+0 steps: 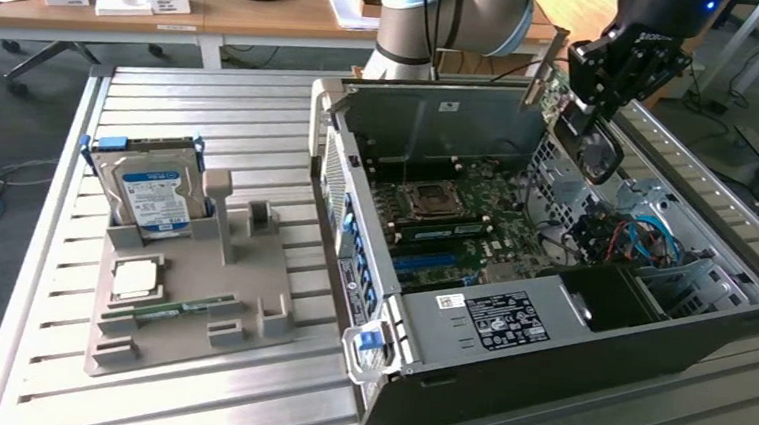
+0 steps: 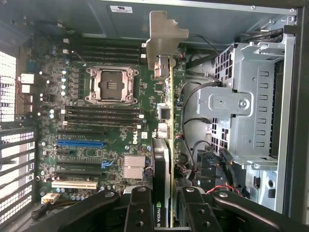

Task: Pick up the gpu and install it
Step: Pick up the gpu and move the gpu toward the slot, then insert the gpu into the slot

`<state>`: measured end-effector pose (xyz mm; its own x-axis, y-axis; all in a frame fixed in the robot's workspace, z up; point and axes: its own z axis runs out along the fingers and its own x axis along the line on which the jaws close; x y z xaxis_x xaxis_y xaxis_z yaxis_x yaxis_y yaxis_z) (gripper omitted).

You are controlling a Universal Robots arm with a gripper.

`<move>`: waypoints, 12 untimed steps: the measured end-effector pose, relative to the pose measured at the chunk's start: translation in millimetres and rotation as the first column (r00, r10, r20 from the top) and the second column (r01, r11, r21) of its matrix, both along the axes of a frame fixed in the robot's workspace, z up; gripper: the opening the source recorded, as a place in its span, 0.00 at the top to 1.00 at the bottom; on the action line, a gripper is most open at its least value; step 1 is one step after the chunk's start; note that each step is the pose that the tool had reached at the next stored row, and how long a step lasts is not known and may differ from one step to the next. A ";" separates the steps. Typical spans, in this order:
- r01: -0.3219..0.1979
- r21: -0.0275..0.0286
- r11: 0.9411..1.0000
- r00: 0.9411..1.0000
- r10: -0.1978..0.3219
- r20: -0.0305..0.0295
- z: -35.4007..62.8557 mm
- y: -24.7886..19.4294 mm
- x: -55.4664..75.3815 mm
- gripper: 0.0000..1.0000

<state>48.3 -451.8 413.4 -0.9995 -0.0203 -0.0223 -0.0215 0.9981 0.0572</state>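
Note:
My gripper hangs over the open computer case at the exterior view's right and is shut on the gpu. The gpu is a dark card with a black fan shroud, held on edge above the case's right part. In the wrist view the gpu runs edge-on away from my gripper, with its silvery end bracket at the far end. One black finger presses on each side of the card. The card is above the motherboard, clear of its blue slot.
A grey holder on the slatted table at the exterior view's left carries a hard drive, a processor and a green memory stick. Inside the case a metal drive cage and loose cables lie beside the card.

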 end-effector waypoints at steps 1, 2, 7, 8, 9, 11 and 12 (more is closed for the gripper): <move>0.000 0.000 1.000 1.000 0.000 0.000 0.0 0.0 0.0 0.73; 0.000 0.000 1.000 1.000 0.000 0.000 0.0 0.0 0.0 0.73; 0.000 0.000 1.000 1.000 0.000 0.000 0.0 0.0 1.5 0.73; 0.000 0.000 1.000 1.000 0.000 0.000 -0.2 0.0 1.5 0.73; 0.000 0.000 1.000 1.000 0.000 0.000 -0.2 0.0 1.5 0.73; 0.000 0.000 1.000 1.000 0.000 0.000 -0.2 0.0 1.5 0.73; 0.000 0.000 1.000 1.000 0.000 0.000 -0.2 0.0 1.5 0.73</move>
